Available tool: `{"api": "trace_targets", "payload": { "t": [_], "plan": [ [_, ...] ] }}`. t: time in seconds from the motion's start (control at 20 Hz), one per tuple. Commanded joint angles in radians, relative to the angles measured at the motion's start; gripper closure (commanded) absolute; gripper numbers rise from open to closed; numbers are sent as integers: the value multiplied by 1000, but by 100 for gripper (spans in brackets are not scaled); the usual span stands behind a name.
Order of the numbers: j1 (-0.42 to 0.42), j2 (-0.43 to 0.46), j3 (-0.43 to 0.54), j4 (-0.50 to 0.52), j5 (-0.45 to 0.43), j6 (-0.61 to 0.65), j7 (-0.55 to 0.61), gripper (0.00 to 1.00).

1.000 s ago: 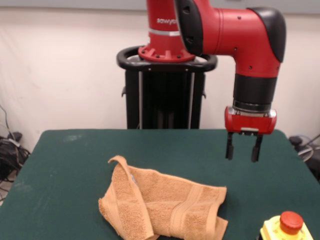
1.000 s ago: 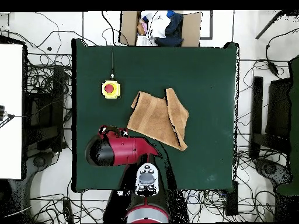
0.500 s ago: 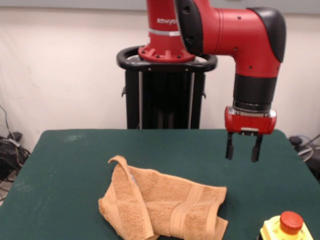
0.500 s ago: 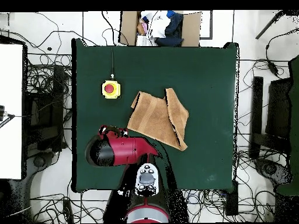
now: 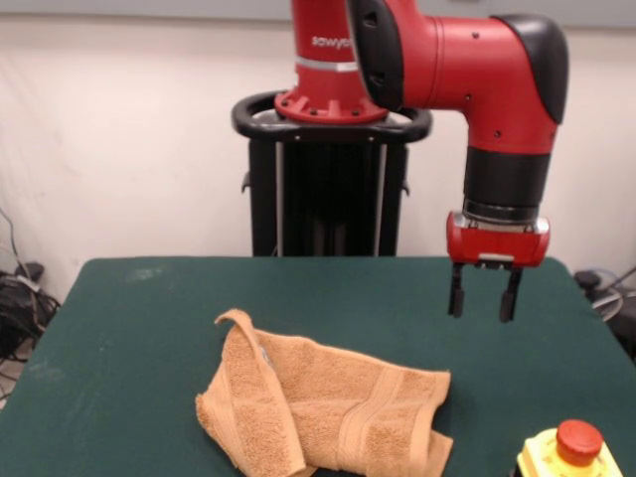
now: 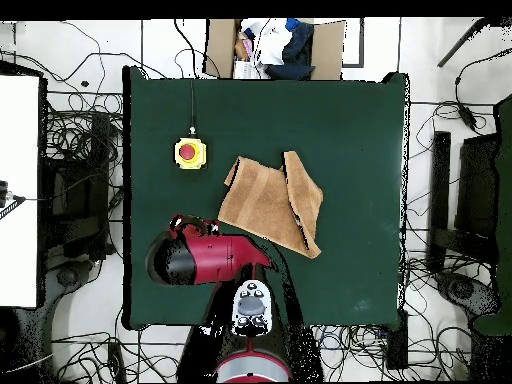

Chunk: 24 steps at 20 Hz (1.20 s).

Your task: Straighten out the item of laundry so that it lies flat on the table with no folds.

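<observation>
The orange-tan towel [image 5: 328, 407] lies crumpled on the dark green table [image 5: 139, 328], near the front edge in the front view. Its left part is folded over in a raised flap, and a woven band runs across its right part. In the overhead view the towel [image 6: 268, 203] lies mid-table with a flap folded over on its right side. My gripper [image 5: 483, 296] hangs open and empty above the table, behind and to the right of the towel, apart from it. In the overhead view the arm [image 6: 200, 257] hides the gripper.
A yellow box with a red stop button [image 5: 571, 452] stands at the front right corner in the front view; it also shows in the overhead view [image 6: 189, 152], left of the towel. A cardboard box of cloth items stands beyond the far edge in the overhead view.
</observation>
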<state>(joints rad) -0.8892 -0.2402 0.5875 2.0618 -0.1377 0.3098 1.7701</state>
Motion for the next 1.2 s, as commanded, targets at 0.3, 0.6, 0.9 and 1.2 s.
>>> {"api": "trace_targets", "payload": {
  "t": [0.3,0.6,0.9,1.2],
  "plan": [
    [4,22,135,-142,-125,-31,-66,0],
    [-82,75,267,-108,-170,24,-136,0],
    [-130,72,326,-64,-196,69,-125,0],
    [-141,30,370,-2,-195,53,-55,0]
  ]
}}
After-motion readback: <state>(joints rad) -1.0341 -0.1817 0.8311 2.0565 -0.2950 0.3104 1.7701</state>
